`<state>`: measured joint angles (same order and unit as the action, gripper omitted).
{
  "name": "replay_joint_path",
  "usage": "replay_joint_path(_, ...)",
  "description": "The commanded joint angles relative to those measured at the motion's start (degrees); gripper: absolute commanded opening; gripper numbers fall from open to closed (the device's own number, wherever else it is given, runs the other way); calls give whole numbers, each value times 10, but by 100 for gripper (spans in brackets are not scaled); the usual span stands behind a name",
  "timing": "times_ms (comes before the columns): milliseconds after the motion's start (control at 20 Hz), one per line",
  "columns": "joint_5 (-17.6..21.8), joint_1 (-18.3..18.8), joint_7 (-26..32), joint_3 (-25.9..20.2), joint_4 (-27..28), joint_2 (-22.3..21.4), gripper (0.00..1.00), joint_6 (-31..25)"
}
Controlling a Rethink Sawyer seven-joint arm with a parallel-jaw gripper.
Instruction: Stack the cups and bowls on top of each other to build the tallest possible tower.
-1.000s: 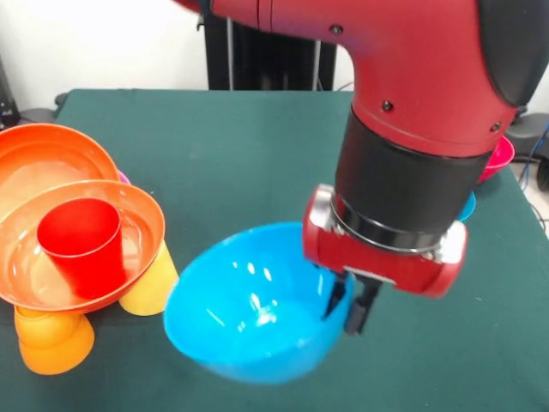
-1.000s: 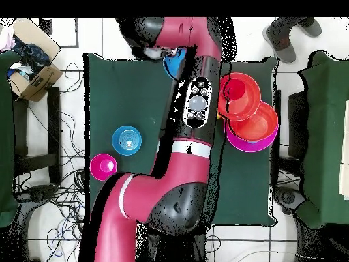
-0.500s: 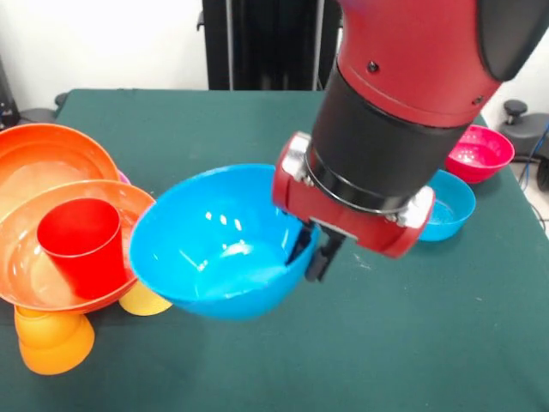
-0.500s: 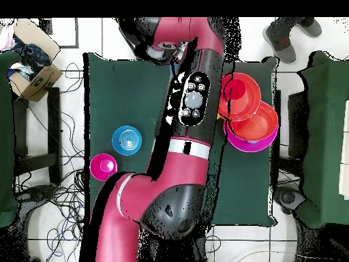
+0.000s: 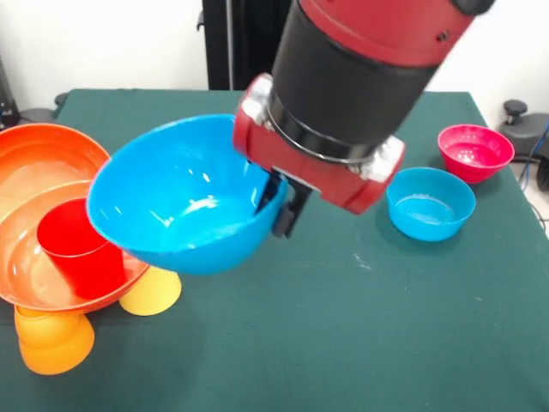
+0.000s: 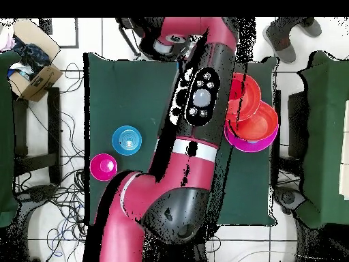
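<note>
Above the green table (image 5: 360, 343), a large blue bowl (image 5: 176, 202) is held clear of the cloth, its rim pinched between the closed fingers of the gripper (image 5: 283, 206), one finger inside the wall and one outside. The bowl is tilted, its mouth turned up and toward the camera, and it overlaps the stack in front view: a red cup (image 5: 81, 249) standing in an orange bowl (image 5: 26, 283), which is propped on yellow and orange cups (image 5: 51, 339). A small blue bowl (image 5: 429, 202) and a magenta bowl (image 5: 474, 151) are close together on the far side. The held bowl is judged light, stiff and glossy, so slipping at a one-sided rim grip is likely; the rim is the only hold offered.
</note>
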<state>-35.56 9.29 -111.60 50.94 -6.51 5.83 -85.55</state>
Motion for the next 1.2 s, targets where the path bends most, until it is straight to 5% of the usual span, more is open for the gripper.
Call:
replay_joint_path(50,10,22,8,37,-3,-26,0,-57)
replay_joint_path(450,-23,49,28,94,29,-15,0,-50)
replay_joint_path(1200,83,1,93,-10,-124,-61,0,55)
